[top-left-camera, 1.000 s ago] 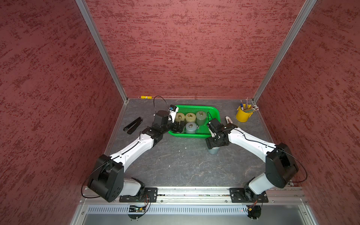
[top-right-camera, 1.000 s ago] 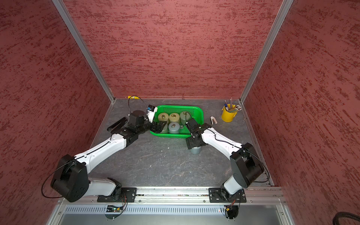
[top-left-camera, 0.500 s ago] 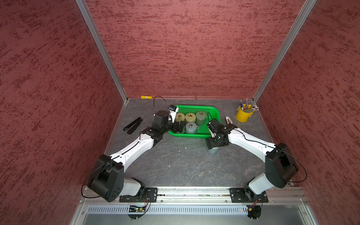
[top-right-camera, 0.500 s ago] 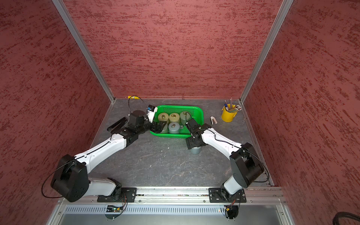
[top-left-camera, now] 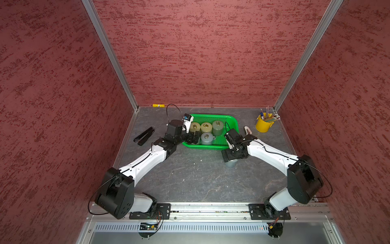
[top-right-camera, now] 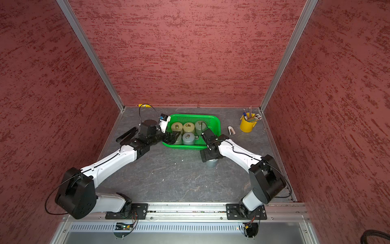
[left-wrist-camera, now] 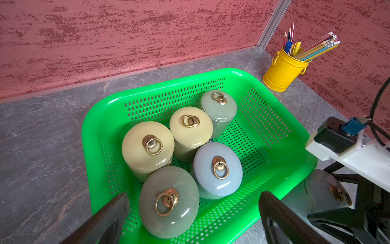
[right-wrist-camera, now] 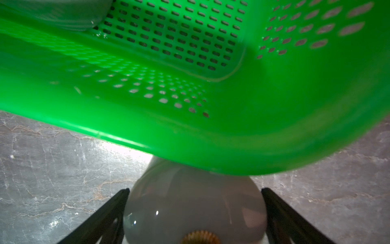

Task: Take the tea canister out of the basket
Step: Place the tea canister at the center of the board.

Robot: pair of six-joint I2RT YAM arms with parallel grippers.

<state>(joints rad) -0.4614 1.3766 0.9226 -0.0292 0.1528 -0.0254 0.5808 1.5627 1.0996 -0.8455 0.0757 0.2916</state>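
Note:
The bright green basket (top-left-camera: 211,115) (top-right-camera: 194,115) (left-wrist-camera: 160,84) holds several lidded tea canisters with brass ring knobs. My left gripper (top-left-camera: 193,138) (left-wrist-camera: 193,195) hangs open over the basket's near left corner, its fingers above a grey-green canister (left-wrist-camera: 168,202) without touching it. Another pale grey tea canister (top-left-camera: 231,163) (top-right-camera: 211,162) (right-wrist-camera: 194,211) stands on the table just outside the basket's near right corner. My right gripper (top-left-camera: 229,156) (right-wrist-camera: 195,191) is directly over it, open, with one finger on each side of the lid.
A yellow pencil bucket (top-left-camera: 263,125) stands at the back right, with a small white object (top-left-camera: 247,130) between it and the basket. A black tool (top-left-camera: 143,136) lies at the left. A yellow item (top-left-camera: 158,105) lies against the back wall.
The right gripper's jaws have spread apart around the pale grey canister, which stays standing on the table. Neither arm has visibly shifted.

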